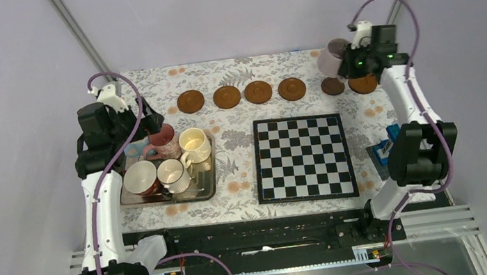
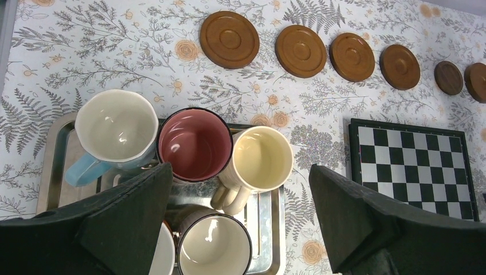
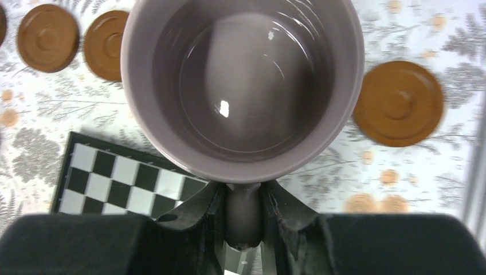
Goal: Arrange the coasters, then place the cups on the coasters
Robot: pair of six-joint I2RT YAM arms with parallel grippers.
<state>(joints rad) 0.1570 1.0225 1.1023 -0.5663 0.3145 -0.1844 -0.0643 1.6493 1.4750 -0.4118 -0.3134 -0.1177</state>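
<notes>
Several dark-brown coasters (image 1: 258, 92) lie in a row along the far side of the table. My right gripper (image 3: 243, 209) is shut on the handle of a lilac cup (image 3: 243, 86), held in the air above the row's right end (image 1: 334, 56), with one coaster (image 3: 398, 103) beside it. My left gripper (image 2: 239, 172) hangs open above the metal tray (image 2: 275, 229), touching nothing. In the tray stand a light blue cup (image 2: 116, 126), a pink cup (image 2: 195, 144), a cream-yellow cup (image 2: 262, 158), a white cup (image 2: 214, 246) and a wide dark-red cup (image 1: 140, 177).
A black-and-white chessboard (image 1: 303, 158) lies in the middle near the front. A small blue object (image 1: 386, 150) sits at the right edge beside my right arm. The tablecloth has a leaf and flower print.
</notes>
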